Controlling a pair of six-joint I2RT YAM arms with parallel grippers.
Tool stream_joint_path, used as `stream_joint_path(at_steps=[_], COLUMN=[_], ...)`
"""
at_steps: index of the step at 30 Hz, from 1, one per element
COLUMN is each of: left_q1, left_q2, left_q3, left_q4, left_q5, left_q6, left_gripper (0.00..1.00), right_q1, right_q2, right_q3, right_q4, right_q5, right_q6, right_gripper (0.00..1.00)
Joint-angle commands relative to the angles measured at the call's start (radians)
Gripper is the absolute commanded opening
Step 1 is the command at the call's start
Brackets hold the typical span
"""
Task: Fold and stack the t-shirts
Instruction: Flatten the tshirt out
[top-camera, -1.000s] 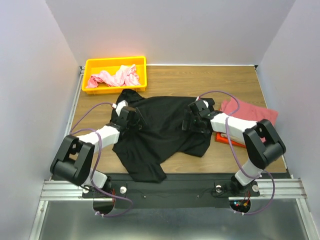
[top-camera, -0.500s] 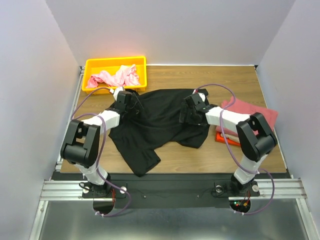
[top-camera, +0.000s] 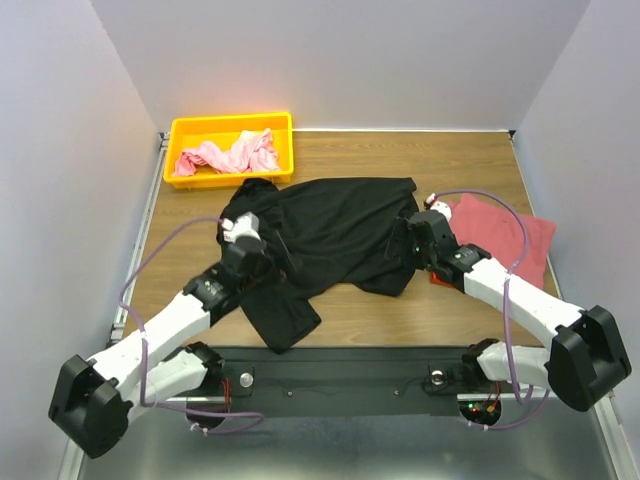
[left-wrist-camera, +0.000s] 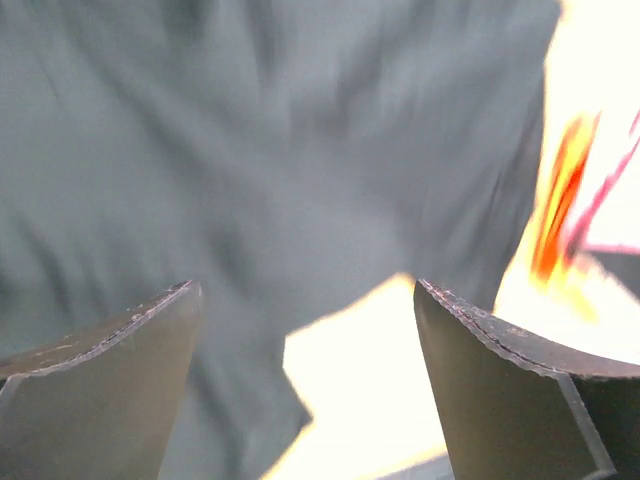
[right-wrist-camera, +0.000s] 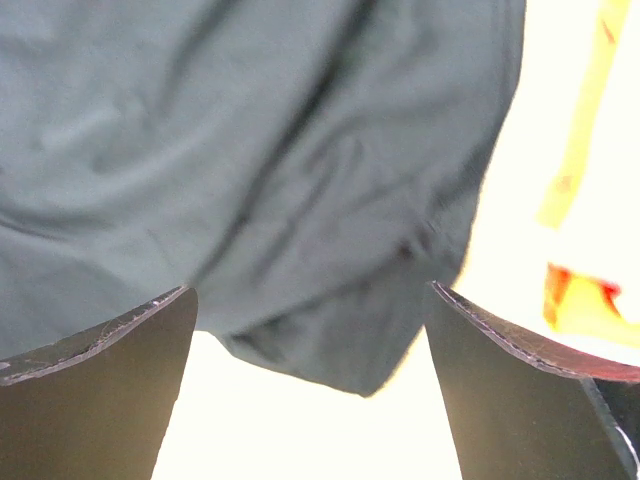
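Tee (top-camera: 325, 230), black, lies rumpled and half spread on the middle of the table (top-camera: 470, 165), one flap trailing toward the near edge. Left gripper (left-wrist-camera: 300, 300) and right gripper (right-wrist-camera: 310, 295) hover over it, fingers wide, holding nothing.

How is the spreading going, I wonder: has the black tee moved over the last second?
Yes. The black tee slid slightly away from the near edge of the table, toward the far side where the bin sits.

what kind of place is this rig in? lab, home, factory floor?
Probably a lab test cell: plain white walls box in a wooden table, the left arm and right arm mount on a metal rail at its near edge, and a yellow bin holds a pink t-shirt.
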Motion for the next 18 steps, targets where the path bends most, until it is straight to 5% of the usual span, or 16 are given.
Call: stream_joint_path(at_steps=[1,6,18], left_q1=[-0.12,-0.281,-0.33], left_q2=[-0.077,-0.117,0.061], left_q3=[-0.099,-0.15,-0.098], left_q4=[-0.214,-0.4,-0.5], left_q5=[0.06,0.099,0.208], left_q6=[-0.121,-0.248,-0.222], left_gripper=[0.99,0.98,0.79], right_q1=[0.003,0.002,0.003], right_q2=[-0.037,-0.047,-0.027], right_q3=[-0.03,-0.043,-0.034], right_q4=[-0.011,-0.019,-0.031], right_q5=[0.0,0.006,0.039], right_q6=[0.036,0.039,0.014], right_gripper=[1.0,1.0,1.0])
